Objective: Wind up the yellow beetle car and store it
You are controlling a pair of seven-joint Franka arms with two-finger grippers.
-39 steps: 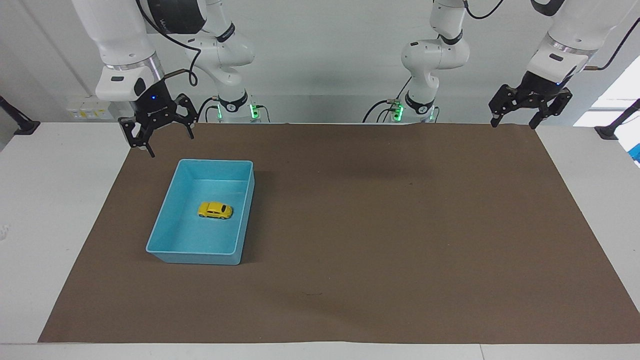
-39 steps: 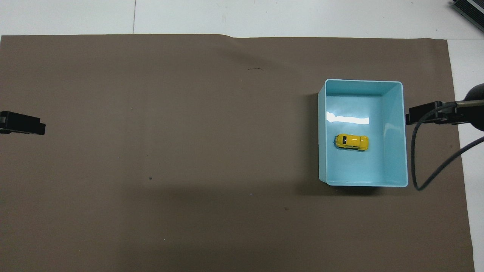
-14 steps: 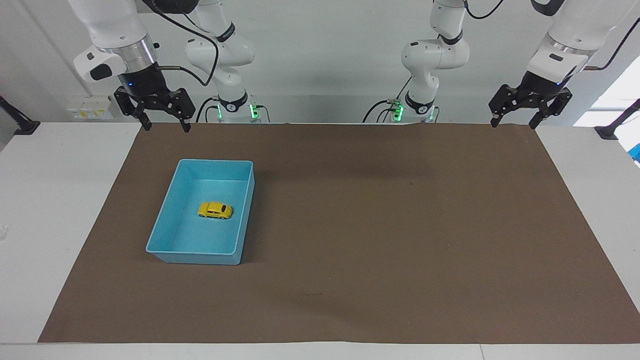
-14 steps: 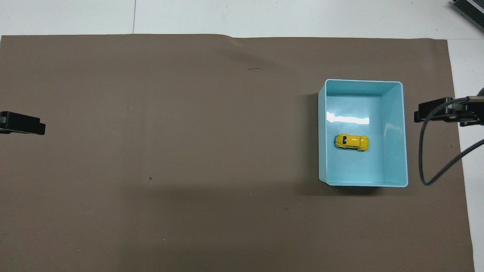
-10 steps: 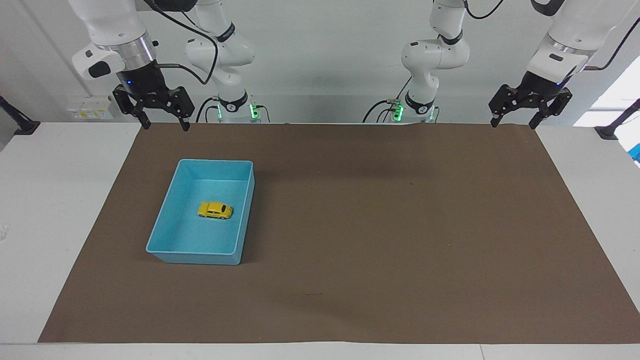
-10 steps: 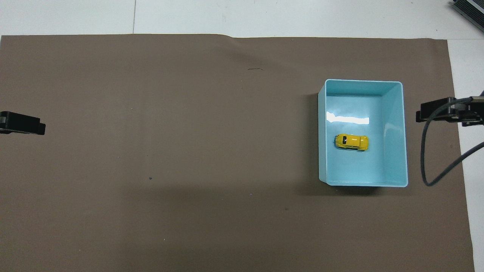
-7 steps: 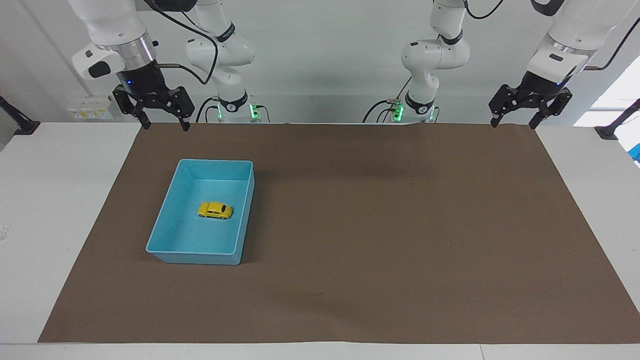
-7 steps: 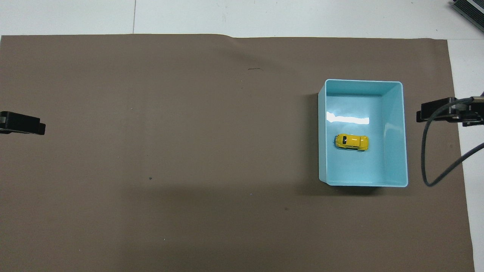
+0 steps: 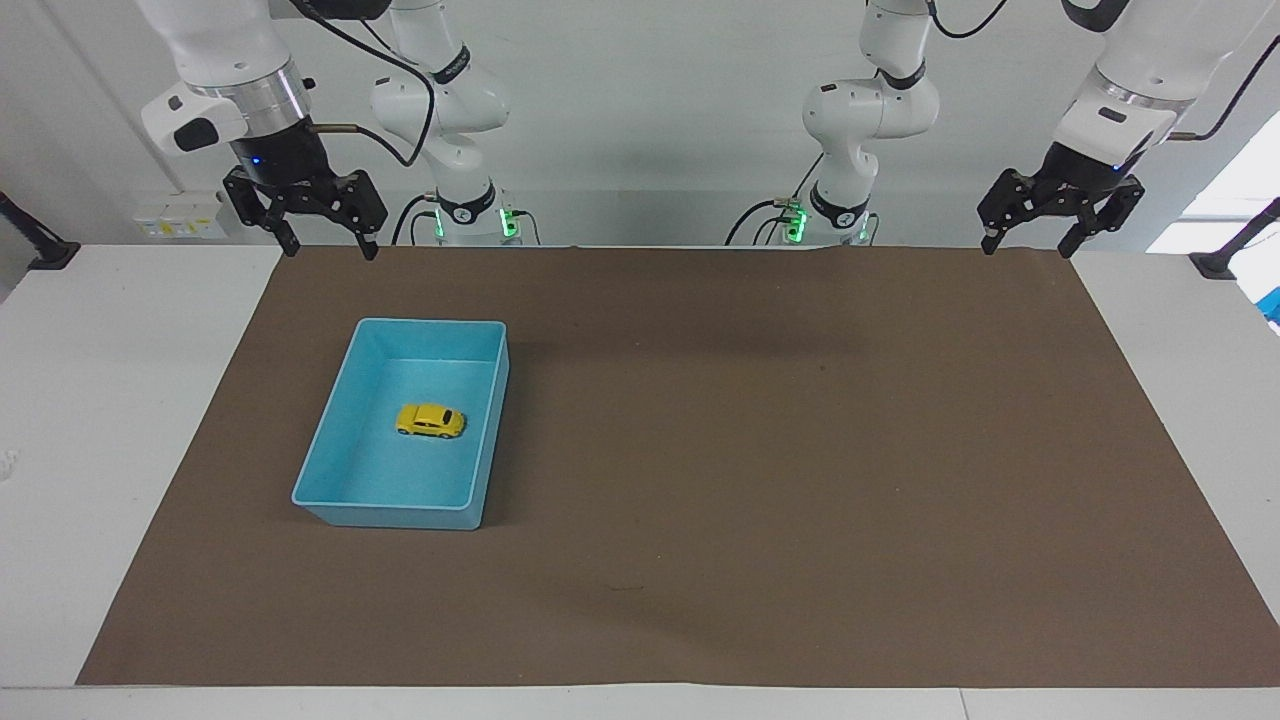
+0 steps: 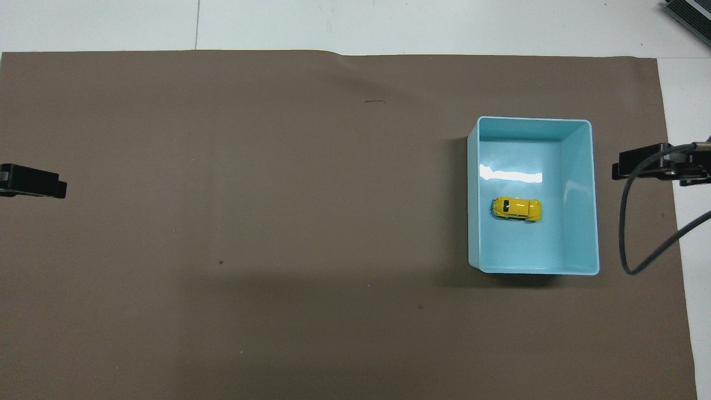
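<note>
The yellow beetle car [image 9: 430, 421] sits on its wheels on the floor of the blue bin [image 9: 330, 435], near the bin's middle; it also shows in the overhead view [image 10: 516, 209] inside the bin [image 10: 594, 194]. My right gripper [image 9: 328, 250] hangs open and empty, raised over the mat's edge nearest the robots at the right arm's end, apart from the bin. It and its cable show in the overhead view. My left gripper [image 9: 1030, 246] hangs open and empty, raised over the mat's corner at the left arm's end, and its tip [image 10: 39, 186] shows in the overhead view.
A brown mat [image 9: 750, 450] covers most of the white table [image 9: 90, 400]. The bin stands on the mat toward the right arm's end. A black cable [image 10: 639, 244] loops down from the right arm beside the bin.
My right gripper has moved only slightly, then stayed still. The car, the bin and the left arm have not moved.
</note>
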